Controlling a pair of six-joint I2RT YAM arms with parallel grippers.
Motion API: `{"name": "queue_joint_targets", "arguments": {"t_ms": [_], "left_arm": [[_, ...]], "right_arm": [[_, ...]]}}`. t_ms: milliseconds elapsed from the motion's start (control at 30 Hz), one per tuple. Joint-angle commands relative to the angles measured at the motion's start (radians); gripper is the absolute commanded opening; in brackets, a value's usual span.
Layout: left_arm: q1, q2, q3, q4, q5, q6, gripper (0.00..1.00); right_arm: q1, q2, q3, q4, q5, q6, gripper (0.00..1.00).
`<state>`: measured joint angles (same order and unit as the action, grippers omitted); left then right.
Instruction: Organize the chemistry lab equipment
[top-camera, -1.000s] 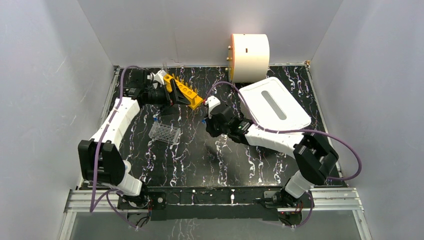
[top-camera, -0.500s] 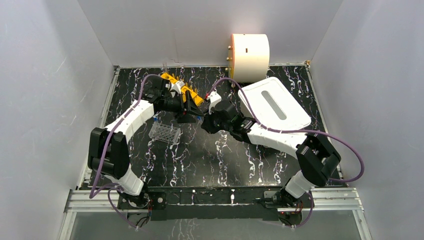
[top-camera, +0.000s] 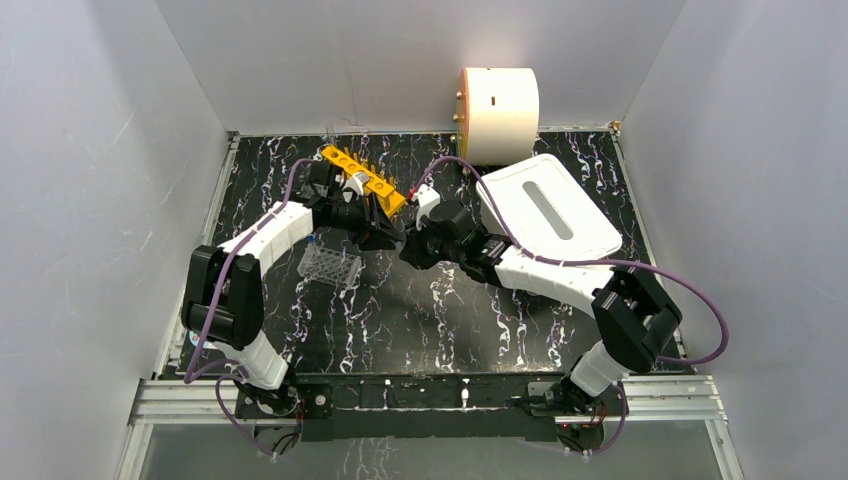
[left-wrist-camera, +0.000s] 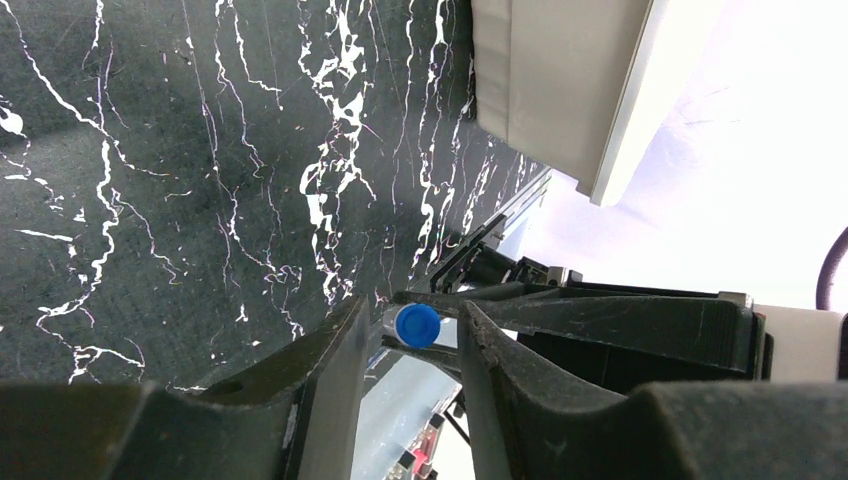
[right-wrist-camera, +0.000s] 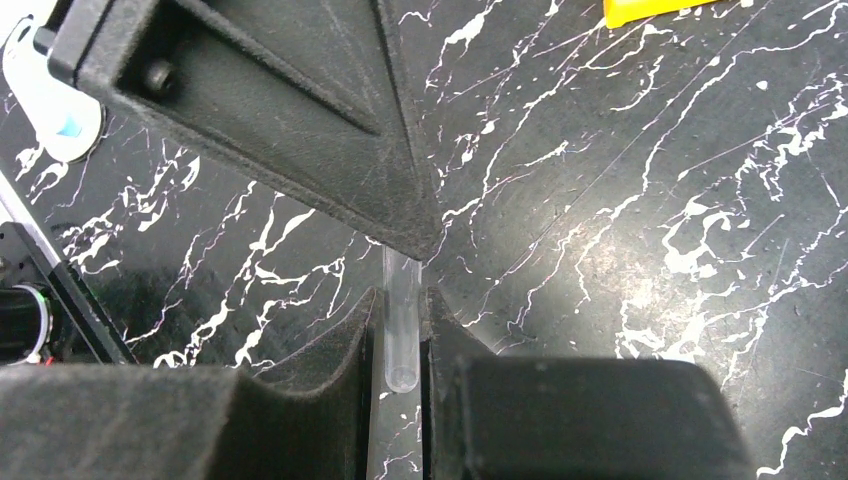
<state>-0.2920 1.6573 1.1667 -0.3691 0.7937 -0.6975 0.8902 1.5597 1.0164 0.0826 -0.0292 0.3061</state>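
a: shifted since a second ago: left gripper (top-camera: 388, 236), off the rack (top-camera: 362, 181) and over to the right gripper (top-camera: 408, 247) at mid-table, jaws narrowing on the way.
b: and the right one?
a: hardly budged. clamped on a clear vial (right-wrist-camera: 402, 335), same pinch as before.
b: whereabouts of the vial?
a: between the two grippers, above the black marbled table (top-camera: 450, 320). round bottom end back between the right jaws, body poking forward, blue cap (left-wrist-camera: 417, 325) at the left gripper's end.
b: pinched on the left as well?
a: not by the left wrist view. part-closed, astride the cap, with a sliver of gap on either side. so clear of it, just.
b: and from the right wrist?
a: far end of the vial lost under the left gripper's dark bulk. no telling contact from there.
b: rest of the kit?
a: orange rack lying slantwise at the back left, just behind the left gripper. clear plate (top-camera: 330, 266) nearer, beside the left forearm. white tub (top-camera: 545, 210) off to the right. cream drum (top-camera: 498, 100) against the back wall.
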Motion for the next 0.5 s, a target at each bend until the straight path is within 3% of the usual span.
{"name": "queue_joint_targets", "arguments": {"t_ms": [0,267,367,467], "left_arm": [[-0.008,-0.018,0.021,-0.002,0.049,-0.048,0.32],[-0.008,-0.028,-0.002,-0.002,0.080,-0.047,0.08],[-0.008,-0.038,-0.003,-0.002,0.060,-0.036,0.06],[-0.008,-0.058,0.012,-0.006,0.017,-0.009,0.06]], "right_arm": [[-0.005,0.000,0.023,0.052,-0.037,-0.022,0.22],[-0.005,0.020,0.040,0.051,-0.047,-0.031,0.22],[-0.005,0.024,0.049,0.042,-0.044,-0.030,0.24],[-0.005,0.026,0.058,0.017,-0.036,-0.014,0.34]]}}
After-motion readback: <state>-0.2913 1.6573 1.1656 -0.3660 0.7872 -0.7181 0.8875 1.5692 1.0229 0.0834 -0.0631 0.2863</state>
